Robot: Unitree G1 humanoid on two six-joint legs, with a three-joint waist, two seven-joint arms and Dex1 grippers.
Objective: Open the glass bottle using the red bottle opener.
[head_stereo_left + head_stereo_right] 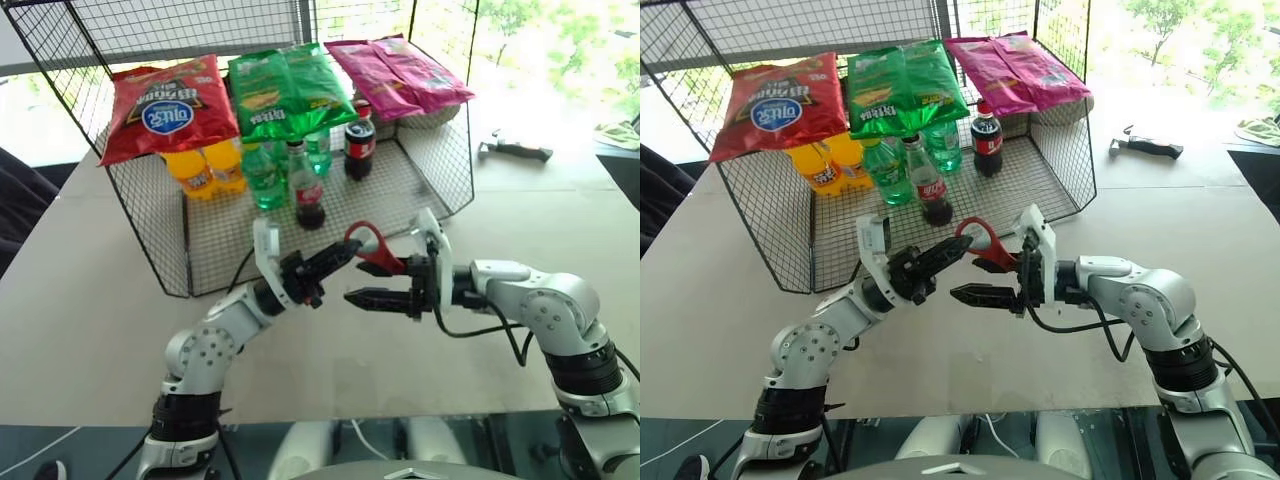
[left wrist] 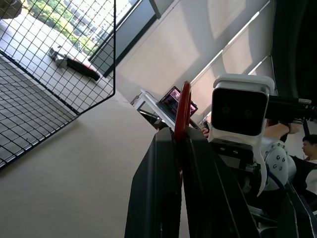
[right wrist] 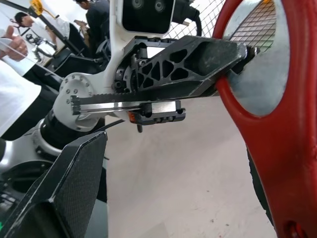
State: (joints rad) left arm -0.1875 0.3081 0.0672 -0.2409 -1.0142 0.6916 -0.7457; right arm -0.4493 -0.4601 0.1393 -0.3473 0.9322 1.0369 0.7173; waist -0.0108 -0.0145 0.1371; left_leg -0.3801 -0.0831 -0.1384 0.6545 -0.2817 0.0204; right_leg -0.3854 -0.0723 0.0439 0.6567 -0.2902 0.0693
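Red flat opener (image 1: 374,247), oval ring head, pinched in left gripper (image 1: 345,254) jaws; right gripper (image 1: 377,281) jaws spread around handle.

Glossy red bottle opener (image 1: 375,250), seemingly plastic, metal-lined ring.

My left hand (image 2: 181,163) was clamped on the red bottle opener (image 2: 183,111), its ring head standing up past my fingertips. My right hand's (image 2: 242,129) white housing sat just beside it. Wire basket (image 2: 44,89) rested on the counter (image 2: 74,183).
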